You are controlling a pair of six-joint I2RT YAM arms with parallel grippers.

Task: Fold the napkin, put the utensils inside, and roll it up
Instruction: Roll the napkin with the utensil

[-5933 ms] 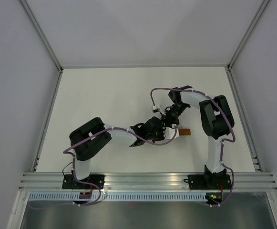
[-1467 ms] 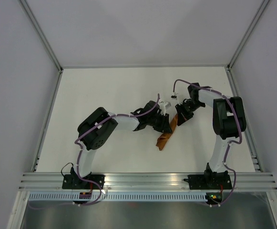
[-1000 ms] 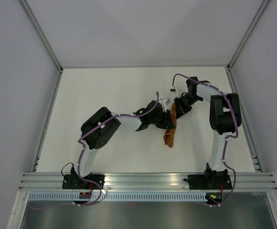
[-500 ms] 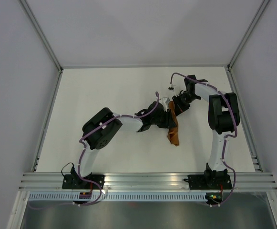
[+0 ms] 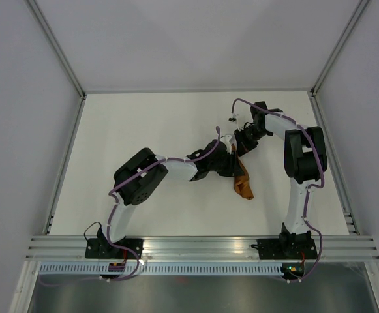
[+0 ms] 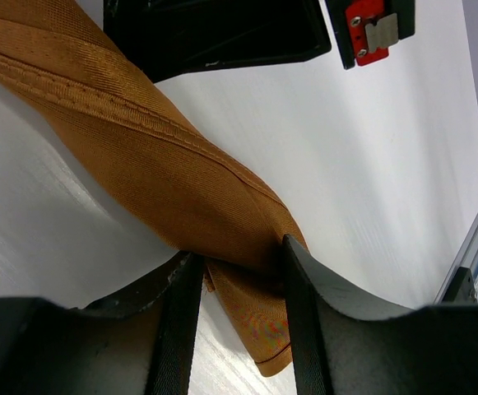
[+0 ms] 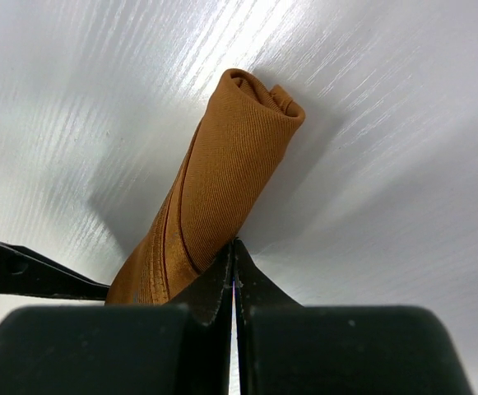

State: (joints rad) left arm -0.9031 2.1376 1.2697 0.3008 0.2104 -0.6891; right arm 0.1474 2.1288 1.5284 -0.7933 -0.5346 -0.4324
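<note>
Finds the left pincer point(image 6: 239, 251) astride the rust-orange napkin point(image 6: 140, 156), one black finger point(image 6: 185, 329) on each side of the roll, close to one end, with a short stub of cloth poking past. Shows cloth filling the gap and touching the right-hand finger; cannot tell whether clamped or let go. Finds the right pincer point(image 7: 234, 247) clenched tight, both fingers pressed flat together, tip resting against the side of the roll partway along. Cannot tell whether any cloth caught in that tip. Shows the napkin wound into a snug tube, a stitched hem spiralling along it, layered folds visible at the open end. Places the roll flat on the white desk point(image 5: 143, 124), slanting, far end crowded by both pincers, near end free. Sets the left pincer on the roll's left side and the right pincer at its far right. Follows the left arm point(image 5: 140, 186) leftward and nearer from the roll, toward its base. Follows the right arm point(image 5: 303, 160) arching to the roll's right. Notes a small red block point(image 6: 378, 29) with a silver clip on the right pincer's body, just beyond the roll. Ends at the aluminium rail point(image 5: 202, 244), well nearer than the roll.
</note>
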